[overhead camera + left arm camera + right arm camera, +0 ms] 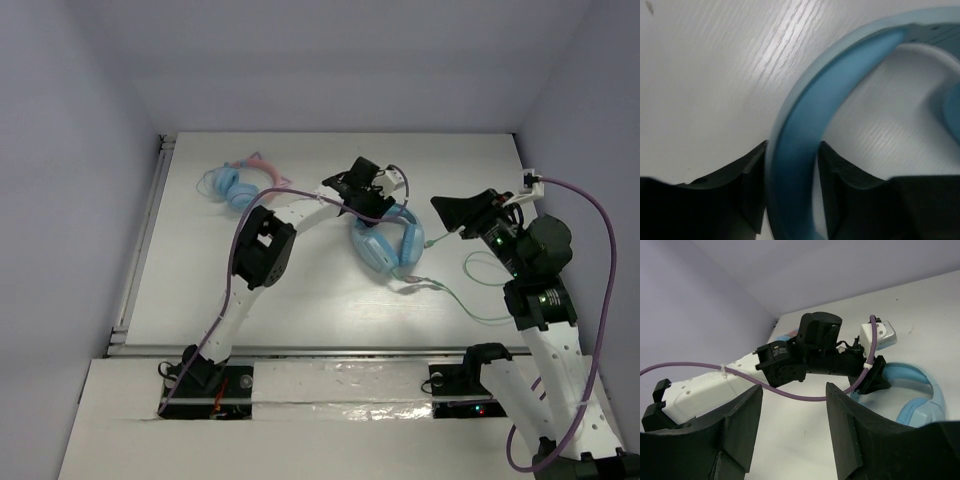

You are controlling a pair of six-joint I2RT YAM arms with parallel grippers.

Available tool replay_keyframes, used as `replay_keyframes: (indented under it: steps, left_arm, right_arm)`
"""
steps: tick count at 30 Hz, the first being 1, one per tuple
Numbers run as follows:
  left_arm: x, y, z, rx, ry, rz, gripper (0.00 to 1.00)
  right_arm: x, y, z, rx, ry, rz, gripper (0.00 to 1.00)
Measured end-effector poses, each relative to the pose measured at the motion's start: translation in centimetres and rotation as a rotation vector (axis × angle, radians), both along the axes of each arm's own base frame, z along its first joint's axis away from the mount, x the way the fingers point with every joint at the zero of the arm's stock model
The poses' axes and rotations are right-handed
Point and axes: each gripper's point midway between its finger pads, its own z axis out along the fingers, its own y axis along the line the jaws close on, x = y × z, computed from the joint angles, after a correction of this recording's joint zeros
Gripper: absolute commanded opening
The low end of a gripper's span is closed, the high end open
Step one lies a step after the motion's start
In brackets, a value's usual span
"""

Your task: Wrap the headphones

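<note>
The light-blue headphones [385,240] lie on the white table, slightly right of the middle, and their thin pale-green cable [480,290] loops off to the right. My left gripper [383,208] reaches down onto the padded band [805,150]. In the left wrist view the band runs between the two black fingers. One finger touches it and a thin strip of table shows beside the other, so the jaws stand open around it. My right gripper [455,210] hovers to the right of the headphones, open and empty [792,390]. It faces the left arm and the band [925,390].
A smaller blue pair of headphones with a pink cat-ear band [240,185] lies at the back left. A purple cable [805,397] sags across the right wrist view in front of the left arm. White walls close in the table at the back and at both sides.
</note>
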Motion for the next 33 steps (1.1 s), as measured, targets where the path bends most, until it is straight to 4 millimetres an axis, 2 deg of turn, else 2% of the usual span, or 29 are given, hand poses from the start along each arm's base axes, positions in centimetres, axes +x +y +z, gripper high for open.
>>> replay_keyframes:
  steps: [2, 4, 6, 10, 11, 13, 16, 17, 19, 20, 22, 23, 26, 29, 33]
  left_arm:
    - [0.0, 0.1, -0.5, 0.006, 0.001, 0.006, 0.23]
    - [0.2, 0.3, -0.9, 0.003, -0.006, 0.025, 0.16]
    - [0.4, 0.8, -1.4, 0.000, -0.025, 0.069, 0.08]
    - [0.1, 2.6, -1.0, -0.001, -0.025, 0.170, 0.06]
    - [0.0, 3.2, -1.0, -0.003, -0.018, 0.206, 0.05]
    - [0.0, 4.6, -0.9, -0.006, 0.001, 0.296, 0.05]
    - [0.4, 7.0, -1.0, -0.018, 0.038, 0.445, 0.20]
    - [0.5, 7.8, -1.1, -0.022, 0.047, 0.486, 0.30]
    - [0.9, 9.3, -1.0, -0.033, 0.059, 0.562, 0.43]
    - [1.1, 9.9, -0.9, -0.039, 0.066, 0.598, 0.56]
    - [1.4, 11.0, -0.8, -0.051, 0.072, 0.650, 0.65]
    - [1.4, 11.4, -0.8, -0.055, 0.077, 0.666, 0.68]
    - [1.4, 12.0, -0.8, -0.063, 0.089, 0.690, 0.70]
    - [1.3, 11.9, -0.8, -0.066, 0.092, 0.689, 0.69]
    - [1.1, 11.5, -0.8, -0.074, 0.103, 0.674, 0.64]
  right_arm:
    - [0.0, 0.0, 0.0, 0.000, 0.000, 0.000, 0.57]
    - [0.0, 0.1, 0.0, 0.000, -0.001, 0.004, 0.56]
    - [0.0, 0.2, -0.1, -0.001, 0.005, 0.013, 0.50]
    - [0.5, 0.7, -0.7, -0.002, 0.025, 0.039, 0.43]
    - [0.6, 0.9, -0.9, -0.001, 0.034, 0.050, 0.32]
    - [1.1, 1.4, -1.5, -0.001, 0.057, 0.066, 0.24]
    - [1.7, 2.6, -2.9, -0.001, 0.105, 0.104, 0.14]
    - [1.9, 3.2, -3.5, -0.003, 0.119, 0.120, 0.13]
    - [2.2, 4.3, -4.8, -0.009, 0.156, 0.147, 0.13]
    - [2.5, 4.8, -5.5, -0.013, 0.175, 0.156, 0.16]
    - [2.8, 5.5, -6.9, -0.023, 0.213, 0.169, 0.22]
    - [2.9, 5.8, -7.6, -0.027, 0.230, 0.172, 0.29]
    - [3.2, 5.8, -8.6, -0.037, 0.250, 0.166, 0.44]
    - [3.3, 5.6, -8.4, -0.041, 0.240, 0.157, 0.49]
    - [3.1, 5.6, -8.0, -0.041, 0.220, 0.154, 0.50]
